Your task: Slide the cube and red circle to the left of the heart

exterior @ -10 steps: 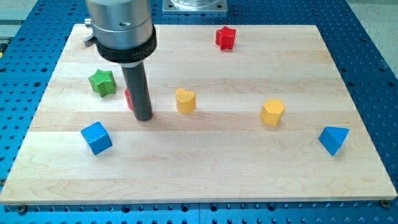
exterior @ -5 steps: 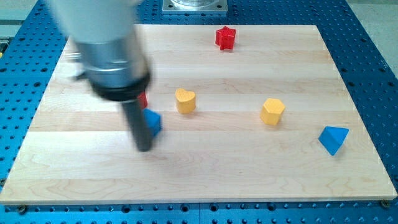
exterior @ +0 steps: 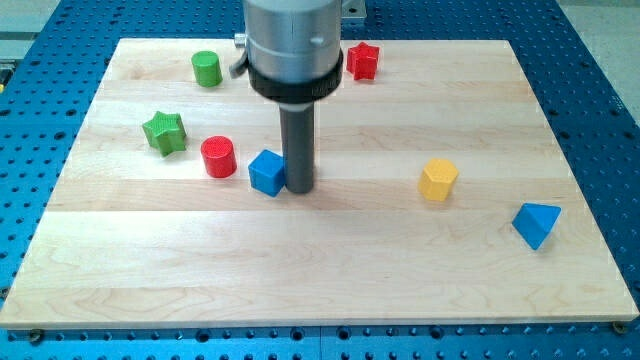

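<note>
The blue cube (exterior: 266,172) lies left of the board's middle. The red circle block (exterior: 217,157) stands just to its left, a small gap between them. My tip (exterior: 299,188) rests on the board right against the cube's right side. The rod stands where the yellow heart was in the earlier frames; the heart is hidden behind it and does not show.
A green star (exterior: 164,132) lies left of the red circle. A green cylinder (exterior: 206,68) is at the top left. A red star (exterior: 363,61) is at the top middle. A yellow hexagon block (exterior: 438,179) and a blue triangular block (exterior: 535,224) lie at the right.
The blue cube has slid from the lower left up and right to beside the red circle. My tip has swung from the cube's left round to its right side, now covering the heart.
</note>
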Available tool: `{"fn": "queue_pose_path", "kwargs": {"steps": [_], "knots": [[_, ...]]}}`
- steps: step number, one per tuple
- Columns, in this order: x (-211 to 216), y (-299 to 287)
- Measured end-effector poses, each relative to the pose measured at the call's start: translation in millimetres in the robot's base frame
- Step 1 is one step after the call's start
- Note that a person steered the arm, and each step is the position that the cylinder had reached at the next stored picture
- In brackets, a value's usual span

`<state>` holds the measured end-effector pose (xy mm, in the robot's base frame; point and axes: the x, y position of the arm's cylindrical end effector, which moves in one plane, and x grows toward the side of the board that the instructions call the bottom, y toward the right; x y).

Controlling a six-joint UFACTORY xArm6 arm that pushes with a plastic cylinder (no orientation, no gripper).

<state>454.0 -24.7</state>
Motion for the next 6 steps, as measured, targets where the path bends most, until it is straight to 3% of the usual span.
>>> {"fn": "queue_pose_path", "kwargs": {"steps": [2,3,6], "knots": [[44,29],[26,-5],[-5,-33]]}}
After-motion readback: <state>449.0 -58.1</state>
